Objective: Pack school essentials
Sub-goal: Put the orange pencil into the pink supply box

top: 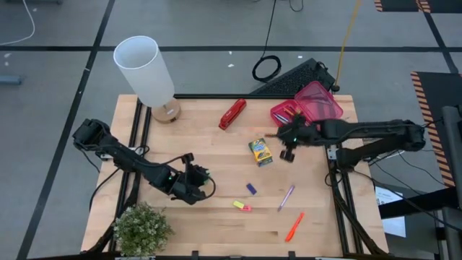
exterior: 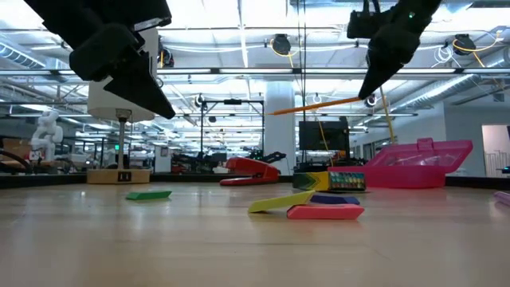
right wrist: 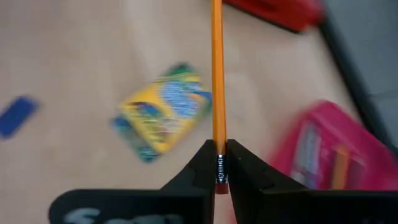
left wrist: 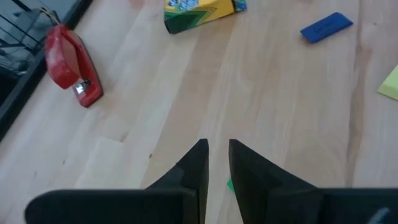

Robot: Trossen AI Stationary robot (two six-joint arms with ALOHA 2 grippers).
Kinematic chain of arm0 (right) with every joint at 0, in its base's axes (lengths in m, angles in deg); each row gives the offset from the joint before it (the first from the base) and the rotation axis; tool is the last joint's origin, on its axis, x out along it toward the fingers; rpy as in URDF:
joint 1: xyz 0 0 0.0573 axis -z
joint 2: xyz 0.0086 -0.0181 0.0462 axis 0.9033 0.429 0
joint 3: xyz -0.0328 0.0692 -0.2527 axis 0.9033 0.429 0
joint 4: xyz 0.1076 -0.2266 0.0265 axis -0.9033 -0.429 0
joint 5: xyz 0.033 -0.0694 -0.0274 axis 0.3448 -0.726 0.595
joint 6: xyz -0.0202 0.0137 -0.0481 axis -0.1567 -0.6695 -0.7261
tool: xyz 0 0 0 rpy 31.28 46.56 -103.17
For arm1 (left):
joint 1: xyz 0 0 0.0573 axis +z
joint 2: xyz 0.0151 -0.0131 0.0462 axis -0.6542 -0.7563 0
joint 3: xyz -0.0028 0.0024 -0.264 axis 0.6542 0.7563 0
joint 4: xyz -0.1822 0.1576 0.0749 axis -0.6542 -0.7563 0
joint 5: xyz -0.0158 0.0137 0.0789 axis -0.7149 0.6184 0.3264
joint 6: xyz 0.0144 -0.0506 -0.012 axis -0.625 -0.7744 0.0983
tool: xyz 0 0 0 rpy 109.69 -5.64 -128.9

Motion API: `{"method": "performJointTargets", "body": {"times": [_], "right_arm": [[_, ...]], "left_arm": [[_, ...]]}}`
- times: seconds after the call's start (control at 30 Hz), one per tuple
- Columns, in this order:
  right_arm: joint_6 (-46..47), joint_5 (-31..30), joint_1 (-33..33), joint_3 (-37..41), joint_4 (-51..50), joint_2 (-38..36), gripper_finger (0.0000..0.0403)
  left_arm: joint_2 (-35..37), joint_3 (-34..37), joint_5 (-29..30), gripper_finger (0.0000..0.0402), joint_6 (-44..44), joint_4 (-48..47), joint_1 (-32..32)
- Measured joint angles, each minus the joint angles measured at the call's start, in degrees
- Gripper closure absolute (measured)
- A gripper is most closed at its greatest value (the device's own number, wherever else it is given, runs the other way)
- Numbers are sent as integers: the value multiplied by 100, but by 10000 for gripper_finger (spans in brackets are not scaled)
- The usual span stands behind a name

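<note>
Wooden bench (top: pixel 216 155) is far from tidy, so packing looks like it's barely underway. Right gripper (right wrist: pixel 217 163) is clamped on an orange pencil (right wrist: pixel 217 68), held up in the air just beside the open pink box (top: pixel 312 105), which already has a few things in it, can't tell what. Still loose out on the bench: crayon box (top: pixel 260 152), blue eraser (top: pixel 251 188), yellow and pink erasers (top: pixel 242 206), purple pen (top: pixel 286 196), orange marker (top: pixel 294 226). Left gripper (left wrist: pixel 216 163) hovers low near a green eraser (exterior: pixel 148 194), fingers nearly together, gripping nothing. Red stapler (top: pixel 232 113) just sits there.
</note>
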Motion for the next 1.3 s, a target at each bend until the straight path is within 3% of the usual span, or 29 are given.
{"method": "performJointTargets", "body": {"times": [0.17, 0.63, 0.87, 1.3], "right_arm": [[-55, -194, 907, 136, -202, -280, 385], [-415, -167, 3237, 673, -289, -255, 385], [-585, -145, 3634, 678, -460, 90, 385], [-574, -143, 3699, 680, -811, 513, 385]], "left_arm": [[0, 0, 255, 337, 39, 16, 30], [0, 0, 88, 337, 153, 106, 262], [0, 0, -3, 337, 479, 435, 262], [2, 0, -10, 337, 515, 425, 262]]}}
